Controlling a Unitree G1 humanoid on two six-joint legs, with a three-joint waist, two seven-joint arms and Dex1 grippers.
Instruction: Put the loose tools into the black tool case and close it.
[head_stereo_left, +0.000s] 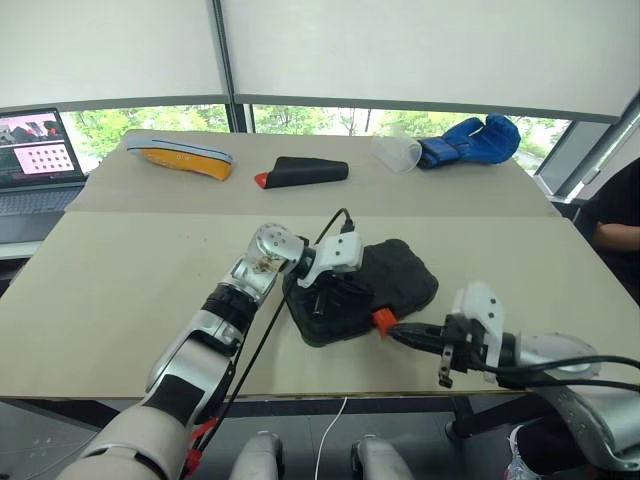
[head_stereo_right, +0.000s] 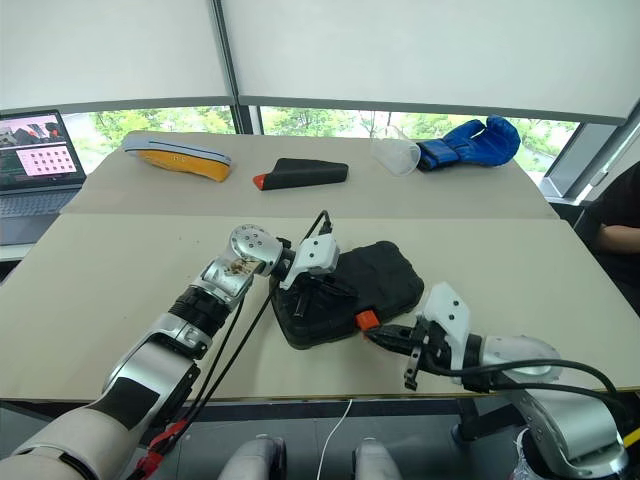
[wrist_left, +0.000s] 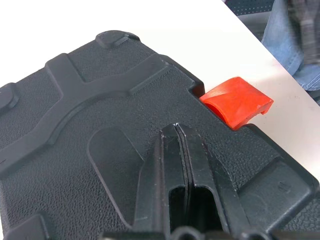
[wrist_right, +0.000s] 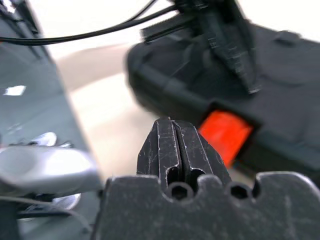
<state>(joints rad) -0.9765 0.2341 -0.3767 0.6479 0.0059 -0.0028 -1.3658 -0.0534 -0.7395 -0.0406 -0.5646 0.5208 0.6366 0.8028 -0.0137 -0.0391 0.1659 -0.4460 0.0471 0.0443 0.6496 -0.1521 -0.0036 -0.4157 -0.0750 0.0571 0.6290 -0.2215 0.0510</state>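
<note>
Now the case (head_stereo_left: 385, 280) lies shut near the table's front edge; its orange latch (head_stereo_left: 382, 320) sits just ahead of the closed right gripper (head_stereo_left: 397, 330), while the closed left gripper (head_stereo_left: 330, 300) presses its lid.

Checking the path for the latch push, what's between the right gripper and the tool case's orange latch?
Bare tabletop, nothing else. In the right wrist view the shut right gripper points at the orange latch on the black tool case.

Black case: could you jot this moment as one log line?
black case: closed | left pincer: shut, on lid | right pincer: shut, beside orange latch
</note>
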